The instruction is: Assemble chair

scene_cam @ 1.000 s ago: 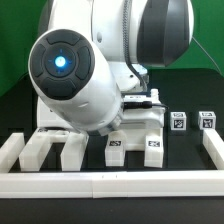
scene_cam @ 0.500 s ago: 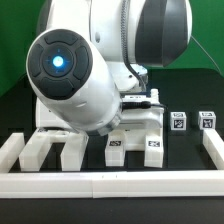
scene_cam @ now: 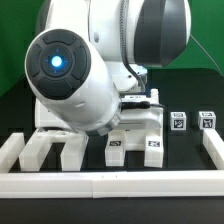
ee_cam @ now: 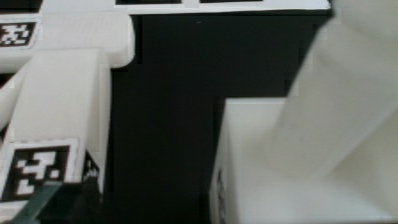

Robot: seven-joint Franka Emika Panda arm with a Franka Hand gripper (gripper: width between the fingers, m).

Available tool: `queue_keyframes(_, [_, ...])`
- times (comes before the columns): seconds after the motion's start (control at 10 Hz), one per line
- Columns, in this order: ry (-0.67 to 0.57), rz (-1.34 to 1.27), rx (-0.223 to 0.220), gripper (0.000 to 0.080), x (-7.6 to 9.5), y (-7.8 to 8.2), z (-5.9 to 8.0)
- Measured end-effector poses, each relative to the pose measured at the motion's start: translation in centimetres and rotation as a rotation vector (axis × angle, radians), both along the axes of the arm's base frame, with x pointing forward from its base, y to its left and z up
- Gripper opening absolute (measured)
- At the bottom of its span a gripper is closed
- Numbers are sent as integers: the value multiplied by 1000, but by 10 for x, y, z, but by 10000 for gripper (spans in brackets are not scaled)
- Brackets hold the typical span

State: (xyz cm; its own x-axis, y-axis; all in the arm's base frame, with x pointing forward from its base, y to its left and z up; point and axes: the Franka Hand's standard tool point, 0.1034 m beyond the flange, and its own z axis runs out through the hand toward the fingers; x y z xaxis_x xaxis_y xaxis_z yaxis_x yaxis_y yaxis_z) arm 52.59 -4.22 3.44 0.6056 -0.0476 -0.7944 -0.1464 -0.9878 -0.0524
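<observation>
The chair is in loose pieces, all matte white and blocky, lying on the black table (scene_cam: 186,150) just behind the front rail (scene_cam: 110,182). Nearest that rail, toward the exterior view's left, two square legs (scene_cam: 38,150) lie side by side with a dark gap between them. Toward the exterior view's right of them stand one tagged block (scene_cam: 115,146) and a second tagged block (scene_cam: 153,146), close together but apart. Farther back from the rail sit two small cubes: the first cube (scene_cam: 179,121) and the second cube (scene_cam: 207,120), each with a tag on its face. The side rail (scene_cam: 212,150) meets the front rail at the exterior view's right and closes that edge. Bare black table lies between this side rail and the second block, so there is open room there. My arm (scene_cam: 85,80) fills most of the space above the pieces and hides what lies behind the blocks. From my wrist I see a long white piece (ee_cam: 63,110) carrying a square tag (ee_cam: 45,170), a broad white block (ee_cam: 302,160) blurred by closeness, and a black strip of table between them, so they do not touch. The tags show only black-and-white patterns; I can read no letters or numbers. My gripper's fingers are wide open and not holding anything.
</observation>
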Motion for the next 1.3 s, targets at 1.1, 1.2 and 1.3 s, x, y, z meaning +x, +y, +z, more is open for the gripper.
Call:
queue_keyframes(1.1, [-411, 6, 0, 649, 52, -43, 74])
queue_keyframes(1.2, [-469, -3, 2, 649, 43, -52, 80])
queue_keyframes(1.3, [-569, 2, -8, 649, 44, -66, 84])
